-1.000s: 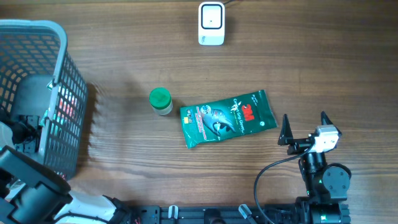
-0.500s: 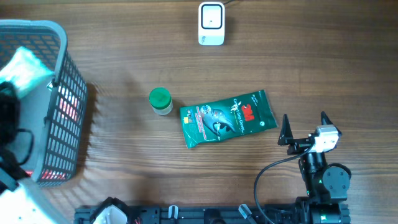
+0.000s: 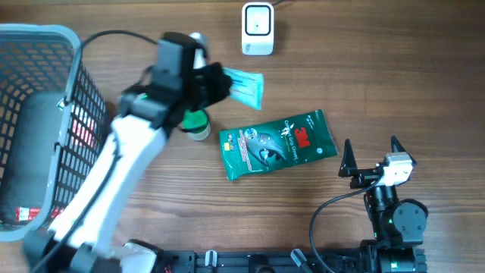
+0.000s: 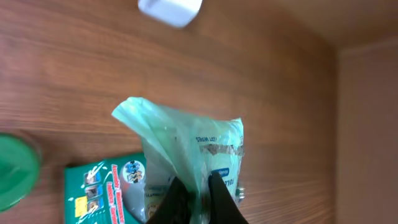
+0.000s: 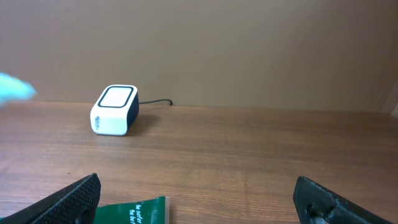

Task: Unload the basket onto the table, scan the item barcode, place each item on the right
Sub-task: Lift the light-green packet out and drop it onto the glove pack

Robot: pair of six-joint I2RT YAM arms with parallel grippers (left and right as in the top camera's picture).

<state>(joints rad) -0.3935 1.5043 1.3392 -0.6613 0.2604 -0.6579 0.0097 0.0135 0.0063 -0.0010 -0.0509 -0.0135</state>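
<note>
A pale green plastic bag with printed labels (image 3: 244, 87) hangs above the table just below and left of the white barcode scanner (image 3: 258, 29). My left gripper (image 3: 220, 83) is shut on it. In the left wrist view the black fingertips (image 4: 194, 196) pinch the bag's lower part (image 4: 186, 149), and the scanner (image 4: 170, 9) sits at the top edge. My right gripper (image 3: 371, 155) rests at the lower right, open and holding nothing. Its wrist view shows the scanner (image 5: 114, 109) ahead on the left and a blur of the bag (image 5: 12, 87) at the left edge.
A dark green 3M packet (image 3: 276, 142) lies flat mid-table, with a small green-lidded jar (image 3: 197, 125) to its left, partly under my left arm. A grey mesh basket (image 3: 38, 30) with a small red-and-white item inside stands at the far left.
My left arm has swung out of the basket and across to the middle of the table, carrying the pale green bag up toward the scanner. The right arm has not moved.
</note>
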